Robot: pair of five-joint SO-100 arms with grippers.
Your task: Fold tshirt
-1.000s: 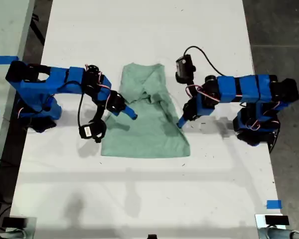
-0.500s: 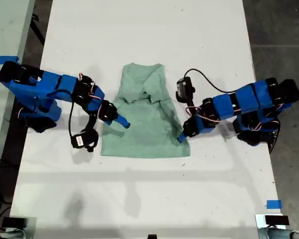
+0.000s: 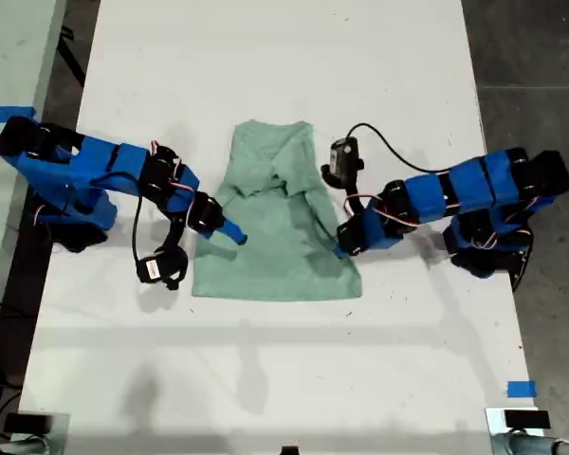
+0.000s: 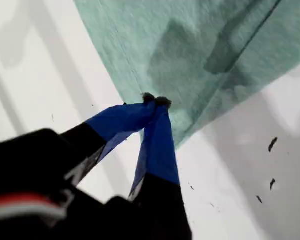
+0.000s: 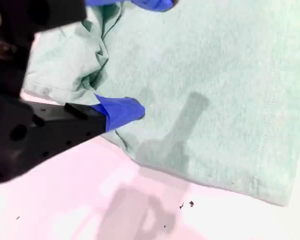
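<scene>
- Now, the tshirt (image 3: 275, 256) lies mid-table (image 3: 266, 76), partly folded. It looks light, limp and prone to sliding, so I judge the side edges are the places to pinch.
- My first gripper (image 3: 239, 237), at the cloth's 9 o'clock edge in the exterior view, has its jaws closed. Whether it nips fabric, I cannot tell.
- My second gripper (image 3: 339, 250), at the 3 o'clock edge, gapes wide and holds nothing.
- Since half a second ago, both grippers have slid a little towards 6 o'clock.

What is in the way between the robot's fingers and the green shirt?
Nothing visible. My first gripper has its fingers closed right at the edge of the pale mint-green cloth t-shirt, and my second gripper has its fingers open around the shirt's cloth.
</scene>
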